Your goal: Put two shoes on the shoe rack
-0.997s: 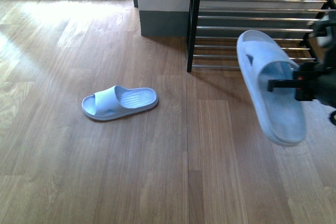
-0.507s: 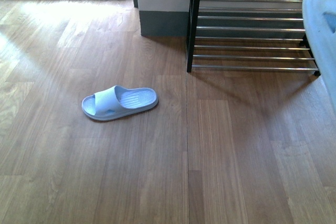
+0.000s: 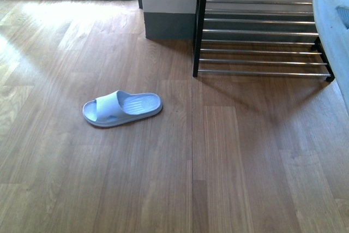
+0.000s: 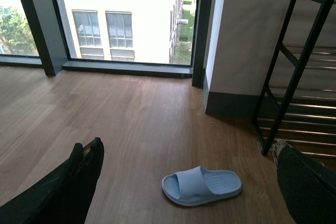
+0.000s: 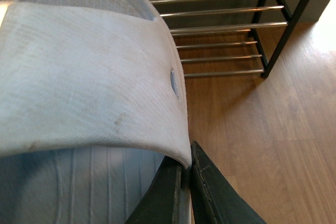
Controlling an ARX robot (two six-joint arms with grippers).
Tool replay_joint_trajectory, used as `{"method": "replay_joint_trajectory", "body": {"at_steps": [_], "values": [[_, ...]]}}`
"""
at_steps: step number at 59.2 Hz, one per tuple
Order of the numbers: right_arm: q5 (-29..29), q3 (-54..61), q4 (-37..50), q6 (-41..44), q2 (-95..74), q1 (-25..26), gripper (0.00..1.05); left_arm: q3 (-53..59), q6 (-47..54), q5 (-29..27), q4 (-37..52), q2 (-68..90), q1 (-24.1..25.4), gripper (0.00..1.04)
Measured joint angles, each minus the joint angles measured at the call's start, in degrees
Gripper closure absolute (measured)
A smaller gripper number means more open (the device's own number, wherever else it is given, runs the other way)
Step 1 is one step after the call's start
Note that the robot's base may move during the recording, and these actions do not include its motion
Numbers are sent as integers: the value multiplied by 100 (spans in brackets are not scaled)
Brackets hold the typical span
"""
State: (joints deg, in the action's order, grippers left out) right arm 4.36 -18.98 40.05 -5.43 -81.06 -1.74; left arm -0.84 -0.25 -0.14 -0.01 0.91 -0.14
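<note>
The two shoes are light blue slide sandals. One sandal (image 3: 122, 108) lies flat on the wood floor, left of the shoe rack (image 3: 262, 42). My left gripper (image 4: 186, 149) hangs open above the floor, and that sandal (image 4: 202, 185) lies below and between its fingers, untouched. My right gripper (image 5: 188, 153) is shut on the strap edge of the other sandal (image 5: 89, 77) and holds it in the air in front of the rack (image 5: 220, 24). In the front view only this sandal's edge (image 3: 334, 31) shows at the far right; the right gripper itself is out of that view.
The rack (image 4: 294, 103) has black uprights and silver rods and stands against a white wall with a grey baseboard (image 3: 169, 25). A floor-to-ceiling window (image 4: 126, 19) lies beyond the floor sandal. Wood floor (image 3: 163, 178) fills the foreground.
The held sandal and my right gripper have swung to the right; the gripper has left the front view and only the sandal's edge remains. The floor sandal has not moved.
</note>
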Motion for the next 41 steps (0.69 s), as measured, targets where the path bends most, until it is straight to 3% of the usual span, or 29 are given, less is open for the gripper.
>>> {"method": "replay_joint_trajectory", "body": {"at_steps": [41], "values": [[17, 0, -2, 0, -4, 28, 103, 0, 0, 15, 0, 0, 0, 9]]}}
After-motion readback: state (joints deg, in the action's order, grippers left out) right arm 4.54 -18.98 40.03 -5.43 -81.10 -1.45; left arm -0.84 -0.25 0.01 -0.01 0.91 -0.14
